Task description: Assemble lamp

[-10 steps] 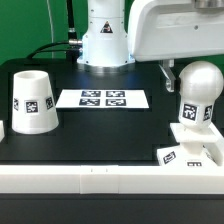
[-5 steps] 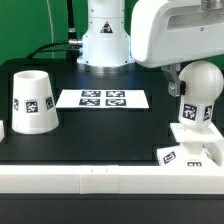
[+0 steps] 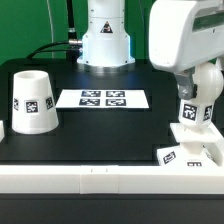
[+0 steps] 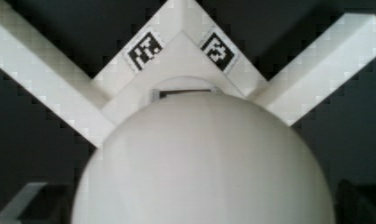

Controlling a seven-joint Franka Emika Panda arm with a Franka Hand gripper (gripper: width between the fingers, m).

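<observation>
White bulb upright on base, shade mouth-down well apart, pincer over bulb, grip unclear

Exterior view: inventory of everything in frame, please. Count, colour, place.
shade: 1, white, tagged, standing at the exterior view's left
marker board: 1, white, four tags, flat at centre back
bulb: 1, white, tagged, upright at the exterior view's right, partly behind the arm
base: 1, white, tagged, front right, under the bulb
table: 1, black top, white front wall
pedestal: 1, white, back centre
arm: 1, white, over the bulb
</observation>
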